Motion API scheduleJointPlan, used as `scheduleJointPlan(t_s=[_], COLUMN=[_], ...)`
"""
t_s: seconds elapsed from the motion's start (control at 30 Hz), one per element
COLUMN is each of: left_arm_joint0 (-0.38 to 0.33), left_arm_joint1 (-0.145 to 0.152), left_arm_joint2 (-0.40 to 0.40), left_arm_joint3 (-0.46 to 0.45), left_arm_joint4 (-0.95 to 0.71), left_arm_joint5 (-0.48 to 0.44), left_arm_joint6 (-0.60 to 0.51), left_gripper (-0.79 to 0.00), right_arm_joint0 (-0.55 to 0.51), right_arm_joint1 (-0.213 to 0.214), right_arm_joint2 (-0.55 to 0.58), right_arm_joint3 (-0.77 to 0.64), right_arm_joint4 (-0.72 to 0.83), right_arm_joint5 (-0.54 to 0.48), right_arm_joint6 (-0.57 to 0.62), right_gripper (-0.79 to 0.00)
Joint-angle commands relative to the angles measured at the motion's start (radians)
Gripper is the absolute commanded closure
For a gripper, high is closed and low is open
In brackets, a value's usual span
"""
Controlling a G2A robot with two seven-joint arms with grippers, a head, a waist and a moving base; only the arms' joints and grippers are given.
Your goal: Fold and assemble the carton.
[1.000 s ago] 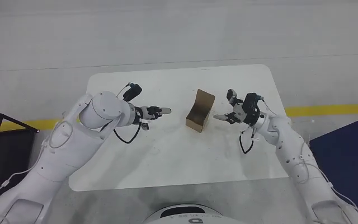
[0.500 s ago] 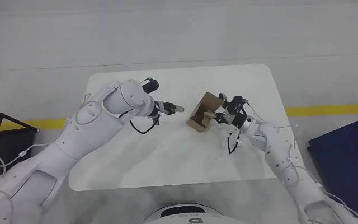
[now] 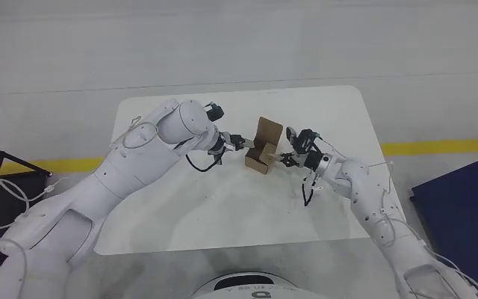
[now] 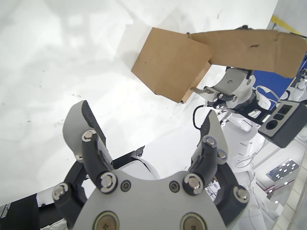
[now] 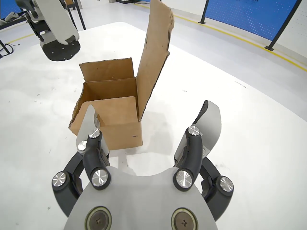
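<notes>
Carton: you have a brown cardboard carton (image 3: 258, 153) standing mouth-up near the middle of the white table (image 3: 224, 217), directly between your two grippers.
Flaps: one tall lid flap (image 5: 156, 48) rises nearly upright from the wall farthest from the robot. The right short flap is folded in over the mouth, but the left one still stands unfolded, so the top is not yet closed.
Left gripper: your left gripper (image 4: 147, 111) hangs near the carton's left side with its jaws spread wide. It holds nothing and is clear of the cardboard.
Right gripper: your right gripper (image 5: 148, 107) sits at the opposite side, also wide and empty. One fingertip (image 5: 86, 123) is at the near wall, and you cannot tell whether it touches.
Key relation: the carton lies straight ahead of each gripper, on the line joining them, and your right arm is the nearer. The tall flap's hinge runs along that same line, so closing it likely means pushing it toward the robot, across the mouth.
Risk: the carton looks light and may slide unless you brace it from the other side.
</notes>
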Motion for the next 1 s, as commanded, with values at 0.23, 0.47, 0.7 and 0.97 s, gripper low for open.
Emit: scheduleJointPlan(t_s=[0.23,0.47,0.7,0.97], left_arm_joint0=[0.038,0.042,0.042,0.085], left_arm_joint1=[0.003,-0.005,-0.012,0.005], left_arm_joint2=[-0.031,-0.028,-0.033,-0.097], left_arm_joint3=[-0.003,-0.012,0.005,-0.004], left_arm_joint4=[-0.009,-0.009,-0.023,-0.054], left_arm_joint5=[0.07,0.103,0.088,0.07], left_arm_joint6=[0.067,0.08,0.085,0.114], left_gripper=[-0.785,-0.785,-0.785,-0.785], right_arm_joint0=[-0.028,-0.079,-0.108,-0.117], right_arm_joint1=[-0.003,-0.002,0.002,0.01], right_arm_joint2=[0.011,0.02,0.023,0.048], right_arm_joint3=[-0.059,-0.162,-0.237,-0.285], right_arm_joint4=[0.025,0.032,0.029,0.018], right_arm_joint5=[0.109,0.192,0.174,0.133], right_arm_joint6=[0.112,0.229,0.311,0.33], right_gripper=[-0.594,-0.489,-0.228,0.0])
